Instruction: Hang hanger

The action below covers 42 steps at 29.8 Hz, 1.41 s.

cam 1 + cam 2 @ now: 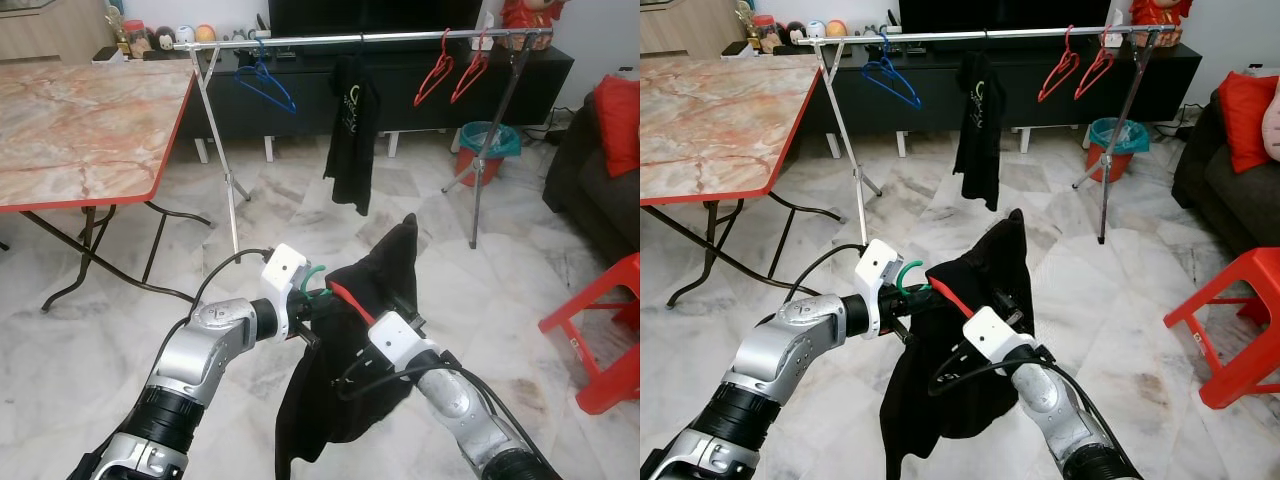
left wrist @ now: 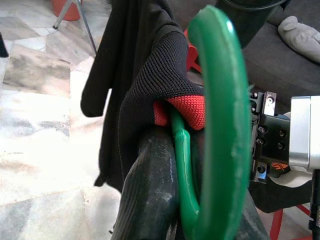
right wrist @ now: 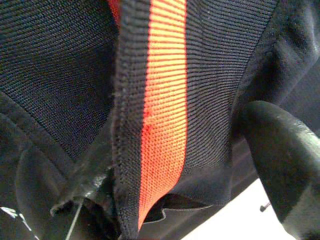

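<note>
My left gripper (image 1: 316,292) is shut on the neck of a green hanger (image 2: 220,125), whose hook curls up by the white wrist. A black shirt (image 1: 340,380) with a red collar band (image 3: 162,100) hangs from this hanger at chest height, one shoulder poking upward. My right gripper (image 1: 402,303) is at the collar, and its fingers (image 3: 285,165) stand apart with the collar fabric between them. The silver clothes rail (image 1: 360,40) stands across the room ahead, well beyond both grippers.
On the rail hang a blue hanger (image 1: 265,80), a black shirt (image 1: 352,130) and two red hangers (image 1: 445,70). A marble table (image 1: 80,130) is on the left. On the right are a red stool (image 1: 610,330), a sofa (image 1: 600,170) and a teal-lined bin (image 1: 487,145).
</note>
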### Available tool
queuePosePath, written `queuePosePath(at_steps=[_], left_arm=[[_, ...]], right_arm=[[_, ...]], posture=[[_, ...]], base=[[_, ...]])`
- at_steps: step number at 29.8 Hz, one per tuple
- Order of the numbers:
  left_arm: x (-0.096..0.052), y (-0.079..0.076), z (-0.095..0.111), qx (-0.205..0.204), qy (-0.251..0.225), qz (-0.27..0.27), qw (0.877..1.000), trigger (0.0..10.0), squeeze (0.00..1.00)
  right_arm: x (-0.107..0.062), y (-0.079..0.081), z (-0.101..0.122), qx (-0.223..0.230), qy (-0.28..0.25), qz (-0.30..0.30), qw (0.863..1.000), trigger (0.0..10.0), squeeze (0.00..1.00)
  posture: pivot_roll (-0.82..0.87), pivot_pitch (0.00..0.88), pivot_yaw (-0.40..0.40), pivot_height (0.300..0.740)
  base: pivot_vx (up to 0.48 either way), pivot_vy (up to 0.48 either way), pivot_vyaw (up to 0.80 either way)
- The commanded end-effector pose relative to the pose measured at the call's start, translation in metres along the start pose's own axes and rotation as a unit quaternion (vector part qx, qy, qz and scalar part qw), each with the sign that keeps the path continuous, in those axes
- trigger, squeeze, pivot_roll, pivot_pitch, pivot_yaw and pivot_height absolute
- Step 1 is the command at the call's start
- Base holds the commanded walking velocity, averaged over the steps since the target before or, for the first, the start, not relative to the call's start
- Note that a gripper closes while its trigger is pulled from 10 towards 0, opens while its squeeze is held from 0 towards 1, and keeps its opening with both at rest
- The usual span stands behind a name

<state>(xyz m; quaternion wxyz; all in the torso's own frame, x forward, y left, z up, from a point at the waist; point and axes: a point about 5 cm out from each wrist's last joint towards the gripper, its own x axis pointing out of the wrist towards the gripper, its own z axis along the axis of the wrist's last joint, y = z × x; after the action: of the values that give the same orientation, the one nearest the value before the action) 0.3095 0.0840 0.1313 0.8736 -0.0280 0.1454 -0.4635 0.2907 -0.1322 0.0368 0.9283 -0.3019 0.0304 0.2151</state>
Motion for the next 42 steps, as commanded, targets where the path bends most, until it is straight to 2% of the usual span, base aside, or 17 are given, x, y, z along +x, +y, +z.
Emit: queuePosePath(at_steps=[1, 10, 17, 19, 20, 22, 23, 24, 28, 31, 34, 36, 37, 40, 42], left_arm=[[0.000, -0.004, 0.009, 0.017, -0.019, -0.014, 1.000, 10.0, 0.00], [-0.003, -0.001, 0.006, 0.027, -0.006, -0.010, 1.000, 10.0, 0.00], [-0.014, 0.005, 0.001, 0.039, 0.012, -0.003, 0.999, 10.0, 0.00], [-0.021, 0.010, -0.007, 0.068, 0.048, 0.000, 0.997, 10.0, 0.00], [-0.021, 0.010, -0.007, 0.068, 0.048, 0.000, 0.997, 10.0, 0.00], [-0.027, 0.012, -0.017, 0.104, 0.091, -0.006, 0.990, 10.0, 0.00], [-0.027, 0.012, -0.017, 0.104, 0.091, -0.006, 0.990, 10.0, 0.00], [-0.031, 0.014, -0.025, 0.125, 0.121, -0.009, 0.985, 10.0, 0.00], [-0.038, 0.017, -0.032, 0.136, 0.147, -0.015, 0.980, 10.0, 0.00], [-0.040, 0.020, -0.030, 0.140, 0.145, -0.012, 0.979, 10.0, 0.00], [-0.048, 0.022, -0.033, 0.188, 0.181, -0.033, 0.965, 10.0, 0.00], [-0.057, 0.023, -0.042, 0.235, 0.230, -0.061, 0.942, 10.0, 0.00], [-0.064, 0.022, -0.046, 0.263, 0.255, -0.087, 0.927, 10.0, 0.00], [-0.073, 0.021, -0.047, 0.278, 0.276, -0.112, 0.913, 10.0, 0.00], [-0.084, 0.026, -0.051, 0.309, 0.320, -0.127, 0.887, 10.0, 0.00]], right_arm=[[0.000, -0.001, -0.004, 0.000, 0.013, -0.002, 1.000, 0.0, 0.00], [0.000, -0.001, -0.007, -0.001, 0.018, -0.003, 1.000, 0.0, 0.00], [0.000, -0.002, -0.008, -0.001, 0.021, -0.004, 1.000, 0.0, 0.00], [0.000, -0.002, -0.008, -0.004, 0.022, -0.002, 1.000, 0.0, 0.00], [0.000, -0.002, -0.008, -0.004, 0.022, -0.002, 1.000, 0.0, 0.00], [0.000, -0.003, -0.008, -0.005, 0.021, 0.000, 1.000, 0.0, 0.00], [0.000, -0.003, -0.008, -0.005, 0.021, 0.000, 1.000, 0.0, 0.00], [0.001, -0.003, -0.008, -0.006, 0.021, 0.001, 1.000, 0.0, 0.00], [0.002, -0.003, -0.007, -0.007, 0.020, 0.003, 1.000, 0.0, 0.00], [0.003, -0.003, -0.007, -0.008, 0.019, 0.004, 1.000, 0.0, 0.00], [0.004, -0.003, -0.006, -0.010, 0.019, 0.006, 1.000, 0.0, 0.00], [0.005, -0.003, -0.006, -0.013, 0.020, 0.011, 1.000, 0.0, 0.00], [0.005, -0.004, -0.006, -0.017, 0.020, 0.015, 1.000, 0.0, 0.00], [0.006, -0.006, -0.006, -0.018, 0.021, 0.015, 0.999, 0.0, 0.00], [0.007, -0.010, -0.006, -0.021, 0.023, 0.016, 0.999, 0.0, 0.00]], posture=[[0.01, 0.000, 0.015, 0.740], [0.00, 0.000, 0.016, 0.740], [0.00, 0.000, 0.017, 0.740], [0.00, 0.000, 0.015, 0.740], [0.00, 0.000, 0.015, 0.740], [0.01, 0.000, 0.014, 0.740], [0.01, 0.000, 0.014, 0.740], [0.01, 0.000, 0.014, 0.740], [0.00, 0.000, 0.015, 0.740], [0.00, 0.000, 0.015, 0.740], [0.01, 0.000, 0.012, 0.740], [0.00, 0.000, 0.012, 0.740], [0.00, 0.000, 0.012, 0.740], [0.00, 0.000, 0.012, 0.740], [0.01, 0.000, 0.014, 0.740]], base=[[0.000, 0.000, 0.00], [0.000, 0.000, 0.00], [0.000, 0.000, 0.00], [0.000, 0.000, 0.00], [0.000, 0.000, 0.00], [0.000, 0.000, 0.00], [0.000, 0.000, 0.00], [0.000, 0.000, 0.00], [0.000, 0.000, 0.00], [0.000, 0.000, 0.00], [0.000, 0.000, 0.00], [0.000, 0.000, 0.00], [0.000, 0.000, 0.00], [0.000, 0.000, 0.00], [0.000, 0.000, 0.00]])
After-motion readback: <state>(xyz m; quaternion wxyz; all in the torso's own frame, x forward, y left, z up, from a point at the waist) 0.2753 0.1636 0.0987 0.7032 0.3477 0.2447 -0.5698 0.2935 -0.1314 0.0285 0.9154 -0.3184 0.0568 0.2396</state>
